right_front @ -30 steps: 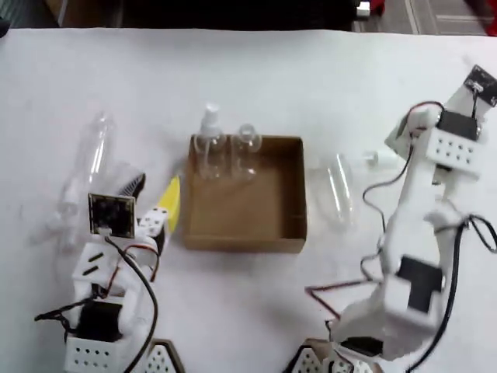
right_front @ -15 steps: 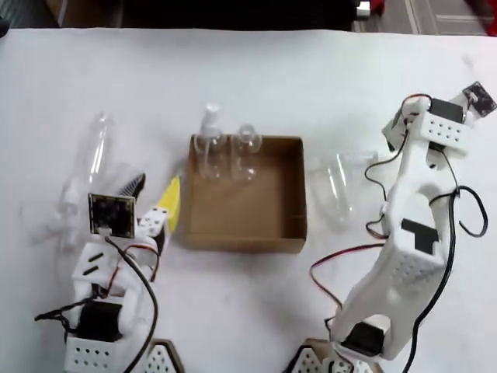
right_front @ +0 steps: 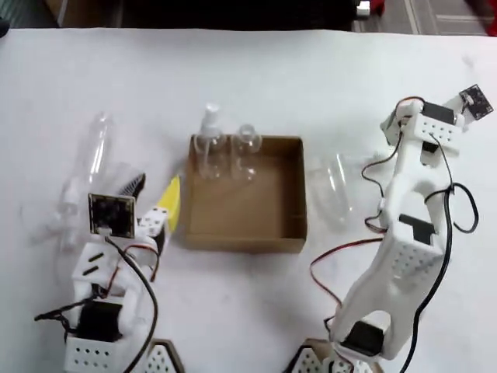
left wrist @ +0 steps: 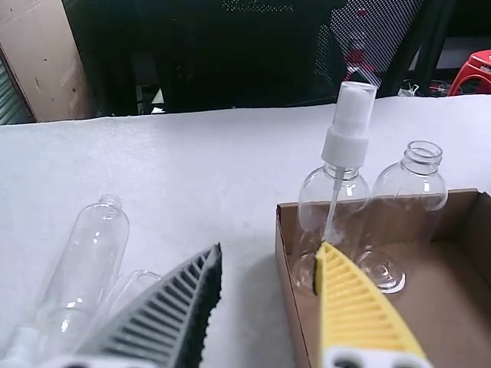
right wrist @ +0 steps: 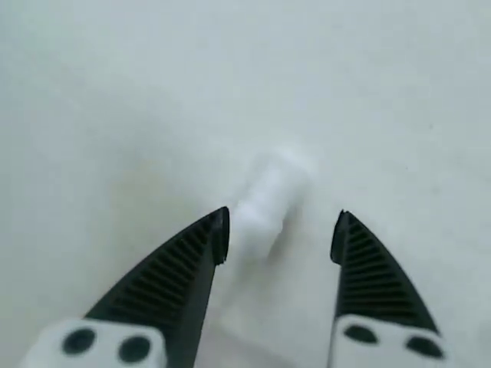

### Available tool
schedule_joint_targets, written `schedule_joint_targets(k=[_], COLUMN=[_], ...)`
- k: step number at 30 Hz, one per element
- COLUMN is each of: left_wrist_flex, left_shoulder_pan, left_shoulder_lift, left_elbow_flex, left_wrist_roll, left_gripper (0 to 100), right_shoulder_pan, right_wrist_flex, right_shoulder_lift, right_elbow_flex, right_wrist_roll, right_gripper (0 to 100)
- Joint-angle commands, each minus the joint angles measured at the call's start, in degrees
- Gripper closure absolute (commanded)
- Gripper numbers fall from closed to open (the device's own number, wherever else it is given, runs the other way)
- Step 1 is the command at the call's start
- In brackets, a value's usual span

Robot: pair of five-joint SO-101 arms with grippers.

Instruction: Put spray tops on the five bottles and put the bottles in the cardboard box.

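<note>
Right gripper: two black ribbed fingers spread apart, gripping nothing. One white plastic spray top, a blurred stubby cylinder, lies on the white table between the fingertips. Contact can't be told.

Left gripper: open and empty, one grey ribbed finger, one yellow ribbed finger. It sits just beside the left wall of the one brown cardboard box, a square, shallow, open tray.

Two clear round plastic bottles stand upright at the box's far wall. One carries a white spray top; the other, an uncapped bottle, is open-necked. One clear bottle lies on the table right of the box. Left of the box lie at least two more clear bottles, overlapping, so the exact count is hard to tell.
</note>
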Motion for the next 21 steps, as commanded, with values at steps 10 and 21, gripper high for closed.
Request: schedule_joint_targets(k=[10, 21], left_wrist_flex=[-1.3, -1.3], left_shoulder_pan=[0.7, 0.7], left_shoulder_lift=[-0.5, -0.5], left_elbow_flex=[-0.4, -0.4], left_wrist_roll=[0.2, 0.1], left_gripper=[81, 81], right_shoulder_pan=[-0.4, -0.3], right_wrist_flex=[2.5, 11.1], right_shoulder_lift=[8.8, 19.8], right_elbow_flex=[-12.1, -27.7], right_wrist_roll=[-0.4, 0.0], right_gripper=[80.7, 94.9])
